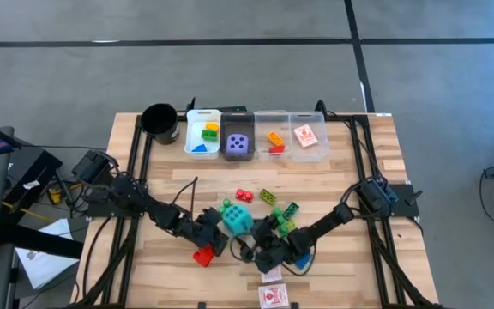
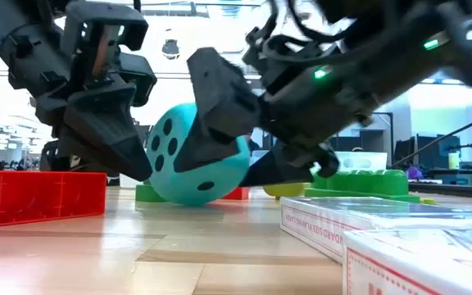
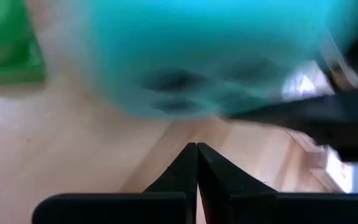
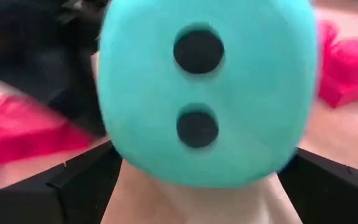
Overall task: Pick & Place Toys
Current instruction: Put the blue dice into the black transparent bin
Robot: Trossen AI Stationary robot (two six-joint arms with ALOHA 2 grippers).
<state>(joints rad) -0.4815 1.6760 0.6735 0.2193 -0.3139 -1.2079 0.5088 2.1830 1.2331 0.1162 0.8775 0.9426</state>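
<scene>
The cyan die [image 1: 237,219] rests on the table at its middle, near the front. My right gripper [image 4: 204,180] comes in from the right and is open wide, with one finger [image 4: 79,180] on each side of the die [image 4: 207,93]. My left gripper [image 1: 219,233] is shut; its tips [image 3: 196,149] point at the die's left side from a short way off. A red brick [image 1: 202,256] lies by the left gripper. Loose red bricks [image 1: 244,195] and green bricks [image 1: 268,197] lie behind the die. Two red-white cards [image 1: 271,275] lie near the front edge. My right gripper has the cyan die between its open fingers, coming at it low from the table's right and near side. The die sits on the table [image 2: 199,201]. One finger [image 2: 220,102] lies across the die's near face; whether either finger touches it, I cannot tell.
At the far edge stand a black cup [image 1: 159,120] and a row of bins [image 1: 256,116]: one with yellow, green and blue bricks, one with the purple die [image 1: 237,143], one with orange and red bricks, one with a card [image 1: 305,136].
</scene>
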